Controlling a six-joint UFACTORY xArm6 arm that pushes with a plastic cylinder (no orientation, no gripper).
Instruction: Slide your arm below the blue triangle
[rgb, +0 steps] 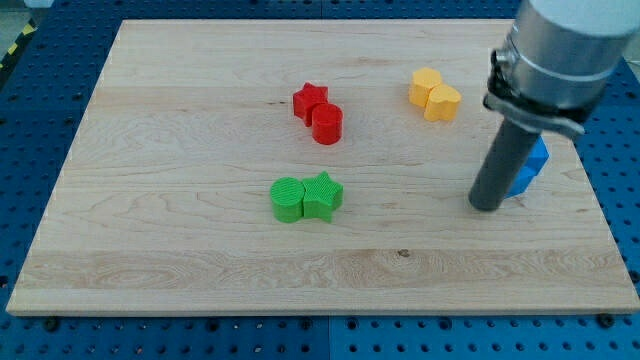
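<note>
Near the middle of the frame I see a red star (310, 98) with a red cylinder (327, 124) touching it at its lower right. Below them, a green cylinder (288, 199) and a green star (322, 194) sit pressed together side by side. In the upper right, two yellow blocks (435, 94) touch each other; their shapes are hard to make out, one looks angular, the other rounded. None of these lies between my tip and the blue pieces; they are all well apart to the view's left.

The blocks rest on a pale wooden board (200, 270) with visible grain, and the board lies on a blue perforated table (30, 110) that shows on every side of it.

My rod comes down from the grey arm housing (565, 45) at the upper right of the frame. It carries nothing; it is a plain dark rod. My tip (487, 207) rests at the board, at the right side of the frame. The blue blocks (530, 166), the triangle among them, sit just beside the rod on its right, partly hidden behind it, so I cannot tell the shapes apart or whether the rod touches them. My tip stands at their lower left edge.
</note>
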